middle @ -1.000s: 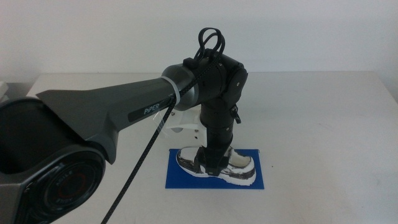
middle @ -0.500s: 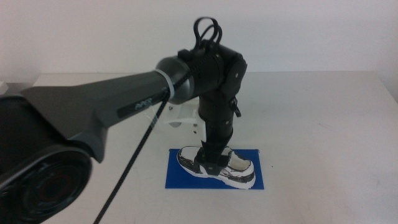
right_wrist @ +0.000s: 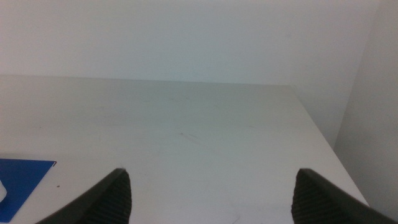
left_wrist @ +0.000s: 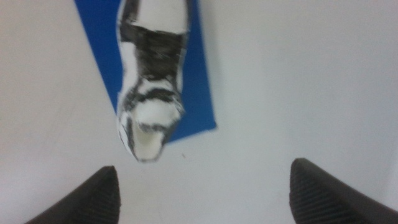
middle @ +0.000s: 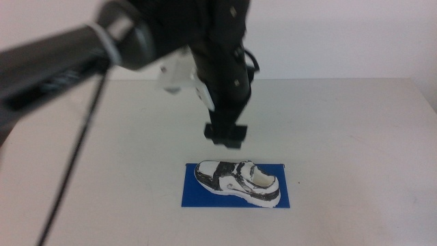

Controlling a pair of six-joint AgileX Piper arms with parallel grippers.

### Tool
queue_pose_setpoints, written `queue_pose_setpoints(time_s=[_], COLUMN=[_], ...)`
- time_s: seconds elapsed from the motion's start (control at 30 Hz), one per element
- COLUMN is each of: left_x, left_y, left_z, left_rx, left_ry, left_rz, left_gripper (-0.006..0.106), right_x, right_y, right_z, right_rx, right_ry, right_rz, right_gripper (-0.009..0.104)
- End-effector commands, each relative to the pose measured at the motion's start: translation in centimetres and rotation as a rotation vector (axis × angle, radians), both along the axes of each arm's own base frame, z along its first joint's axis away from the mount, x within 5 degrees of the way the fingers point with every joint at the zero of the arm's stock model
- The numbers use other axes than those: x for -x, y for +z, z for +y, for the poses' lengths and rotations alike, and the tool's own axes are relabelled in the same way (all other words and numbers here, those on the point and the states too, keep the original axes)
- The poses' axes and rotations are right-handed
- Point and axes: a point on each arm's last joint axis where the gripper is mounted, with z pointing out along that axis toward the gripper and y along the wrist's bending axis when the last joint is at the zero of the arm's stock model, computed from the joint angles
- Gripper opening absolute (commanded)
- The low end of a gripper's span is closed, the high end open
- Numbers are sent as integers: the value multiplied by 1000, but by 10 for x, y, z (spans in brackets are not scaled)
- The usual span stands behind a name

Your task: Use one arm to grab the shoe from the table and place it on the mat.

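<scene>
Left gripper (middle: 224, 134): your fingers (left_wrist: 87, 199) spread wide, holding nothing, hanging above shoe (middle: 237, 182), clear of it. Arm (middle: 136, 37) blurred, upper part cut off by frame. Shoe lies on mat (middle: 198, 194), sole down, long axis along mat's length; one end overhangs mat edge in wrist view. Right gripper (right_wrist: 211, 196) fingers wide apart, empty, low over bare table (right_wrist: 205, 137); mat corner just visible there.

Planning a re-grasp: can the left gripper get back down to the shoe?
Probably yes. The left gripper hangs open above the shoe, which lies alone on the mat, with nothing between them.
</scene>
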Motion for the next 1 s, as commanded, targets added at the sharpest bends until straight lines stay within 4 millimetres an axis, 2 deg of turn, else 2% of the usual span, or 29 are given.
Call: queue_pose_setpoints(time_s=[0.0,0.13,0.3,0.47,0.57,0.67,0.77,0.87,0.97], left_x=[22,26,25,32,37,38,48,58,71], left_y=[49,76,106,130,141,147,149,149,138], left_z=[22,45,78,97,107,120,137,157,178], left_rx=[4,-163,-608,-981,-1112,-1138,-1069,-1034,-1042], left_ry=[-34,-188,-550,-959,-1078,-1052,-1065,-1119,-1093], left_rz=[-63,-263,-506,-568,-575,-568,-601,-757,-941], left_gripper=[94,94,94,94,94,94,94,94,94], right_x=[2,2,2,2,2,2,2,2,2], right_y=[12,12,12,12,12,12,12,12,12], right_z=[0,0,0,0,0,0,0,0,0], right_rx=[24,24,24,24,24,24,24,24,24], right_ry=[0,0,0,0,0,0,0,0,0], right_rz=[-109,-109,-109,-109,-109,-109,-109,-109,-109], right_gripper=[66,66,66,66,66,66,66,66,66])
